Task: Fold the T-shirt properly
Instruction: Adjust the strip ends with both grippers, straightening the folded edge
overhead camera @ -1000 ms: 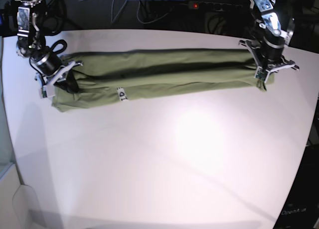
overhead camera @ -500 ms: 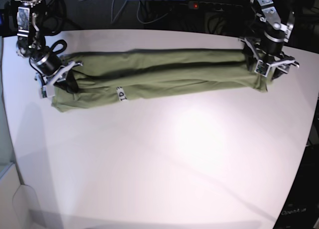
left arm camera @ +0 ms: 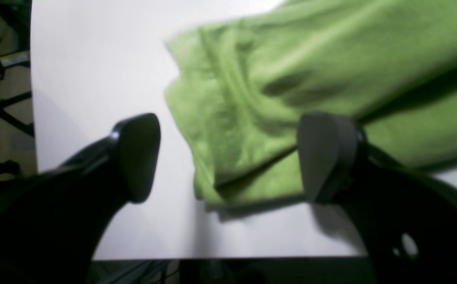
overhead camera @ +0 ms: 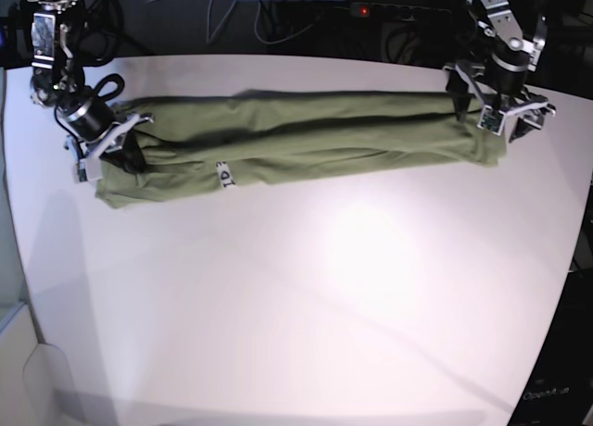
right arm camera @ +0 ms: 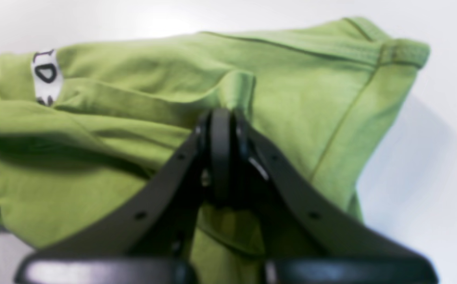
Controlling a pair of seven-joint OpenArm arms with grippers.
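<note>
Across the white bench, the soft, wrinkled olive-green cotton T-shirt is seen laid in a long folded band. One end is pinched in the clamped right tool; the left tool is held wide, empty, above the other end. Limp, light cloth is best gripped at corners.

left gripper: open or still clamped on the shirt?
Open. The left gripper has its jaws spread wide, the T-shirt end lying loose between them.
</note>
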